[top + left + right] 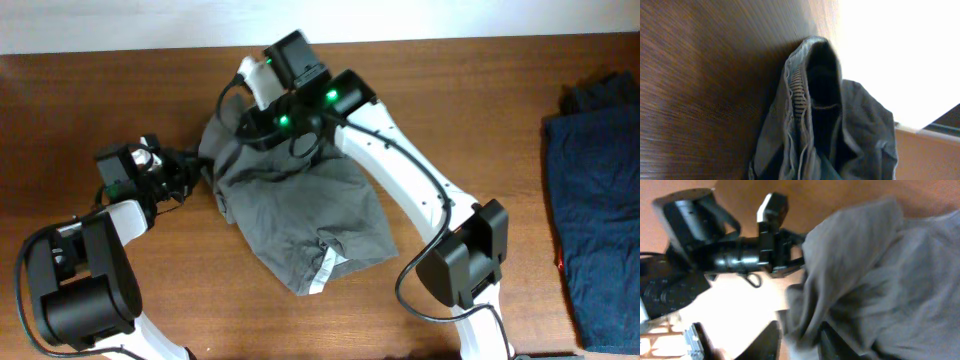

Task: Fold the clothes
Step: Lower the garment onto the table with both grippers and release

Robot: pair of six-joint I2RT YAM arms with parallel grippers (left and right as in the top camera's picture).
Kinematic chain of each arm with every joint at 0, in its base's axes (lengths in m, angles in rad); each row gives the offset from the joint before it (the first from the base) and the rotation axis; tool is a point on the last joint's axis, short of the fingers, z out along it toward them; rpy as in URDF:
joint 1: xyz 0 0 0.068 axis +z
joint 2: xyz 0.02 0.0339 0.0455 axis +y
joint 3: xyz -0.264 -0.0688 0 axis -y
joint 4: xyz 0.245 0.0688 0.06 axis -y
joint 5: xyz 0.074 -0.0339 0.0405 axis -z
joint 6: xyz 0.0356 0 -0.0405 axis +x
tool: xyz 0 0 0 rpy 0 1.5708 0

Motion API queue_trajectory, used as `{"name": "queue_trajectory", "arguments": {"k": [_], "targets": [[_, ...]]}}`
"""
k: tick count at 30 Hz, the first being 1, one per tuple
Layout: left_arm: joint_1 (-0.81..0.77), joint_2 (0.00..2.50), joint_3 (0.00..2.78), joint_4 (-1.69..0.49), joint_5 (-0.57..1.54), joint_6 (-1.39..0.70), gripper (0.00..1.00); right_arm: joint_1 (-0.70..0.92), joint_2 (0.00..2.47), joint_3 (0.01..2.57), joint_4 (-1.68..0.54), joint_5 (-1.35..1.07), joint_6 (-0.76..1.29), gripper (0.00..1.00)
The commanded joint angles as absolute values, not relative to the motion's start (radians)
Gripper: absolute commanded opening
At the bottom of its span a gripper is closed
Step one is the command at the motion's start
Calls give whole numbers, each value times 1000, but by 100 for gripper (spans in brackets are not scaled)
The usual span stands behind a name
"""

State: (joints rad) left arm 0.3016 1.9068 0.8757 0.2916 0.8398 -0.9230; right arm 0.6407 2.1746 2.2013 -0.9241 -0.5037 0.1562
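Overhead view, entry one: the clothes (300,215), a single soft mid-grey garment, crumpled rather than laid flat, resting on the brown wooden surface (480,100) a little left of centre. Its upper left corner is gathered into a bunch beneath the right arm, and a white strip (322,272) shows at its lower edge. Entry two: the left claw (198,172), reaching in from the left side and meeting the garment's left edge. It is nearly shut beside the clothes. The left wrist view shows a ribbed seam and a hood of grey cloth drawn close around something dark, and the right wrist view shows the claw's tip at the cloth's edge. Entry three: the right claw (800,342), positioned over the bunched upper left corner, with its arm crossing the garment's upper right side. It is released: the dark fingers (767,341) stand apart in the right wrist view, with a fold of grey cloth drooping between them. Entry four: two green lights (330,97) glowing on the right arm near its wrist. Entry five: navy garments (595,200), dark blue cloth lying at the right edge of the surface, well apart from the grey garment and from both claws.
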Motion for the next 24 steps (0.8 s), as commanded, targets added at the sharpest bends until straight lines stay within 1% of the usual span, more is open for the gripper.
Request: {"name": "queue_trajectory", "arguments": {"k": [1,3,4,8,10,13,16,20,22,24], "targets": [[326,1919,886,294,830,-860,17,665,2169,2195,-911,-527,158,60],[339,1919,888,294,830,-849,24,669,2169,2195,-907,-527,154,81],[345,1918,891,294,830,-842,24,669,2169,2195,-905,-526,148,88],[385,1918,911,294,846,-834,24,648,2166,2196,-904,-473,136,95],[409,1914,925,293,866,-809,27,617,2159,2201,-914,-451,136,100],[443,1897,952,247,875,-762,31,555,2143,2218,-954,-444,136,99],[457,1869,985,148,875,-678,38,490,2132,2247,-1037,-435,136,99],[432,1813,1066,-117,875,-524,50,429,2132,2257,-1190,-416,137,99],[395,1794,1118,-251,866,-439,56,413,2132,2257,-1245,-318,168,99],[336,1789,1180,-386,816,-373,65,403,2126,2257,-1269,-164,247,99]]}}
